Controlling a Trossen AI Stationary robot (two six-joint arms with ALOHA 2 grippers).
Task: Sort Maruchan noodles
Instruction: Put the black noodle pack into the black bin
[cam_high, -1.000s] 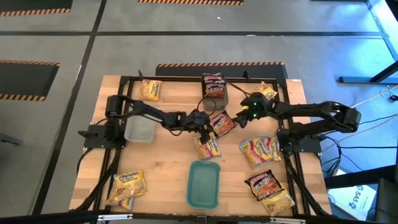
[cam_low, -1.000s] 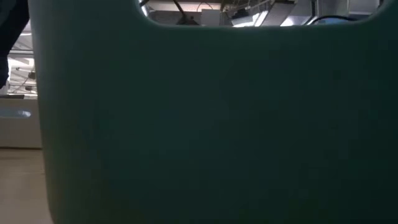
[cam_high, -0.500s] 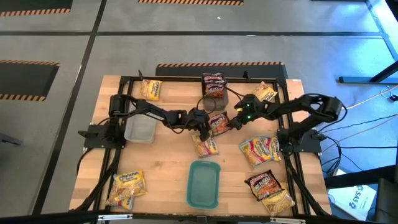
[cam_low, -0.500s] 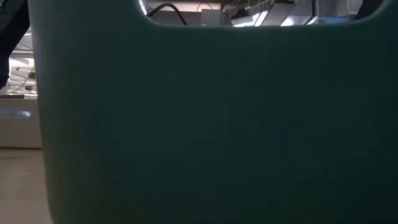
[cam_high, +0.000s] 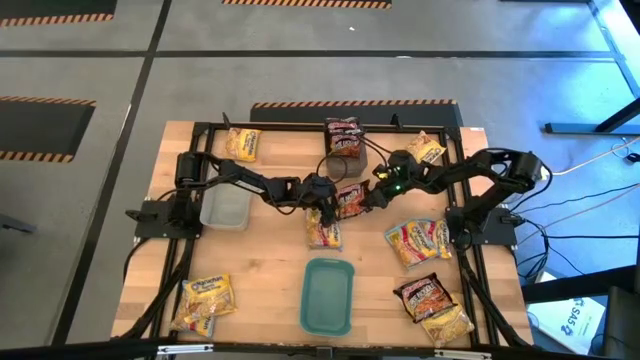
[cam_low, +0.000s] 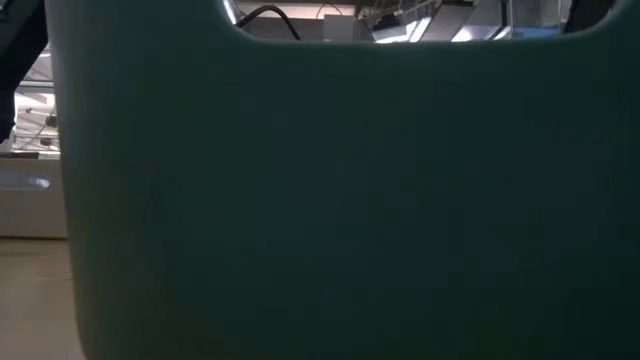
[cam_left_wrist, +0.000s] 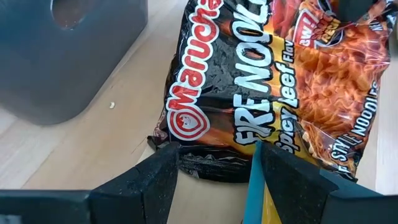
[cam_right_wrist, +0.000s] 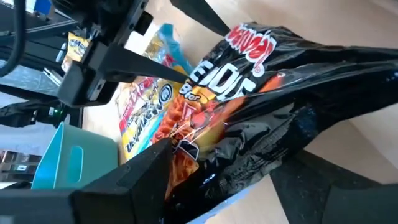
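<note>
The wooden worktop (cam_high: 270, 270) carries a teal tray (cam_high: 327, 296) at six o'clock, one clear grey tub (cam_high: 224, 210) at nine and another (cam_high: 350, 155) at twelve holding a dark packet. At centre, the Fire Spicy Beef packet (cam_high: 350, 198) lies between the left gripper (cam_high: 330, 210) and right gripper (cam_high: 372, 195), both with jaws part open. A pale packet (cam_high: 322, 232) lies just beneath; about eight more sit scattered near the edges.

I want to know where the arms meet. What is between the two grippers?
A dark Fire Spicy Beef packet lies between the left gripper and the right gripper, seen in the high view.
</note>
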